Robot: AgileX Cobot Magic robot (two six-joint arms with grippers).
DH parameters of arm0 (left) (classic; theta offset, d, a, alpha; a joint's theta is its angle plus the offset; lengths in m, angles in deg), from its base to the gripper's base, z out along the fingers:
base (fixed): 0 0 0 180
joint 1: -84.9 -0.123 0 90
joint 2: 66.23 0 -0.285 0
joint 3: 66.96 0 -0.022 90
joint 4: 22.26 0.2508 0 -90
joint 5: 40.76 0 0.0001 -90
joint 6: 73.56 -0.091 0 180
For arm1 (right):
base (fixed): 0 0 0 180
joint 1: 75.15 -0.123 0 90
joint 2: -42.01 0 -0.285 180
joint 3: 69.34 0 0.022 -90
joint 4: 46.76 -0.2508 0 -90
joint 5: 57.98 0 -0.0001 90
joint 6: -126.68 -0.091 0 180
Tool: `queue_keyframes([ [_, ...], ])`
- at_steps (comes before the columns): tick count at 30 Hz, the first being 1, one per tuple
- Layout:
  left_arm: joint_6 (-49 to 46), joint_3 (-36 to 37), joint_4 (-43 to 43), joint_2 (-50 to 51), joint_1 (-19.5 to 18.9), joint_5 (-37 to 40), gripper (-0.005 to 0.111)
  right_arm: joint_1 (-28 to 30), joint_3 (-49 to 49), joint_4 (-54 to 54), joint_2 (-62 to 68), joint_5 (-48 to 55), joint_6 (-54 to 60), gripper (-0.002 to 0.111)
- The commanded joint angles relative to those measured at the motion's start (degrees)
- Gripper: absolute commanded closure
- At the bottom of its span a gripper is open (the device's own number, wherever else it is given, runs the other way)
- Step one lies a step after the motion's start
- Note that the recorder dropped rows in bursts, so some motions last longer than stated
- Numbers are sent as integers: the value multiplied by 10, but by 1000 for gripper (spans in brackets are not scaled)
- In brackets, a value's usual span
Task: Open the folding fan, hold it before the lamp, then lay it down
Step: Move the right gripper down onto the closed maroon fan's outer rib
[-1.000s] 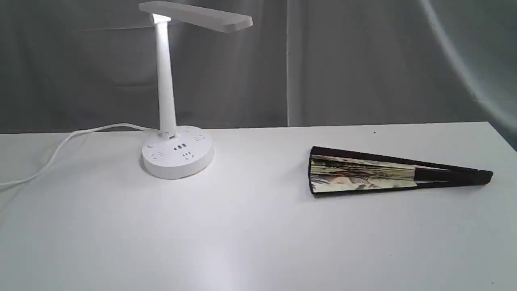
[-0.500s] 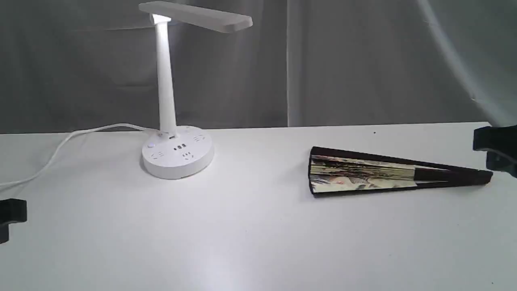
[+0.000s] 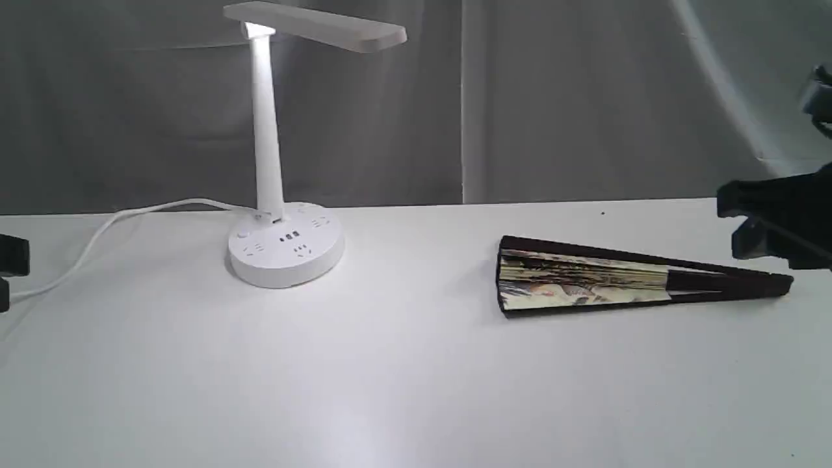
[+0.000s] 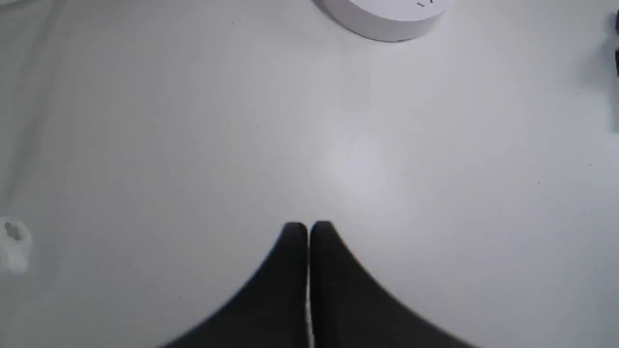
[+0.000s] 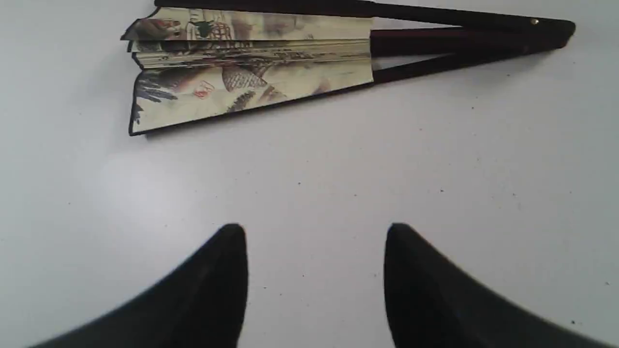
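The folding fan (image 3: 604,283) lies nearly closed on the white table (image 3: 403,364) at the right, its painted cream pleats slightly spread and its dark maroon guards meeting at the pivot on the far right. The right wrist view shows the fan (image 5: 251,63) beyond my right gripper (image 5: 316,232), which is open and empty above the table. That gripper (image 3: 734,224) enters the exterior view at the right edge, just above the fan's pivot. The white lamp (image 3: 270,156) stands at the back left. My left gripper (image 4: 307,227) is shut and empty; it shows at the left edge (image 3: 10,260).
The lamp's white cord (image 3: 110,224) trails from the round base (image 3: 286,250) to the table's left edge. The base (image 4: 387,17) also shows in the left wrist view. A grey curtain hangs behind the table.
Both arms have come into the exterior view: the right gripper moved inward and down over the fan's pivot end, the left gripper rose at the left edge. The fan and lamp have not moved.
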Motion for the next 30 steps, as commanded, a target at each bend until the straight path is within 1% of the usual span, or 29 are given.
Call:
queue_keyframes([
  [1,-9,-4,-11,11,3,4,107,1,35,-10,24,24,22,63],
  [6,-21,-4,-8,33,27,9,107,1,85,-10,66,56,34,63],
  [10,-18,-4,-13,60,64,6,107,0,112,-17,95,68,84,65],
  [16,-18,-4,-30,102,117,-29,106,0,124,-76,143,63,190,65],
  [18,-20,-4,-41,117,132,-35,106,0,130,-78,161,69,231,65],
  [20,-20,-4,-43,132,145,-35,106,0,137,-78,172,75,244,65],
  [23,-20,-4,-44,154,158,-38,106,0,162,-77,199,86,247,65],
  [27,-25,-5,-53,180,159,-39,106,0,221,-69,243,124,268,65],
  [30,-27,-18,-53,202,159,-24,106,-4,263,-63,277,130,280,65],
])
